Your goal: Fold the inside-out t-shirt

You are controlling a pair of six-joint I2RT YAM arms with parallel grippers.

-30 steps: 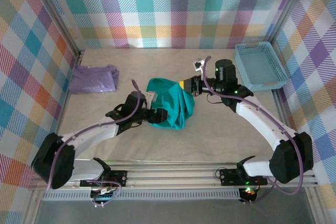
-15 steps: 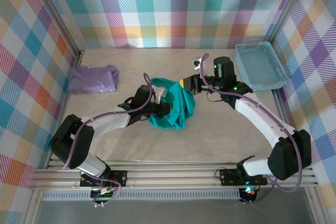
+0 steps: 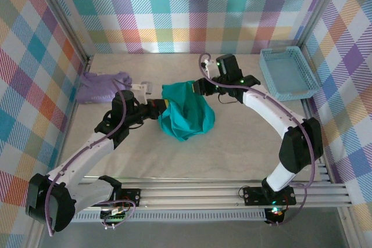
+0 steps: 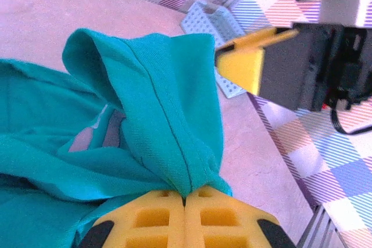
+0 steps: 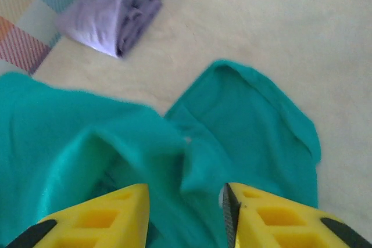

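The inside-out t-shirt (image 3: 187, 117) lies in a crumpled teal heap at the table's middle. My left gripper (image 3: 160, 107) sits at its left edge, and the left wrist view shows the yellow fingers (image 4: 157, 219) shut on a seamed fold of the t-shirt (image 4: 163, 114). My right gripper (image 3: 197, 87) hovers over the heap's upper edge. In the right wrist view my right gripper (image 5: 186, 207) stands open, its fingertips (image 5: 261, 213) apart above loose folds of the t-shirt (image 5: 250, 126). The right gripper's yellow finger (image 4: 244, 65) also appears just beyond the held fold.
A pale lavender garment (image 3: 104, 87) lies bunched at the far left, also seen as the lavender garment (image 5: 110, 15) in the right wrist view. A light blue basket (image 3: 289, 74) stands at the back right. Checked walls enclose the table on three sides.
The left gripper closed on the shirt and drew back to the left with a fold. The right gripper opened, let go of the fabric and shifted down and back.
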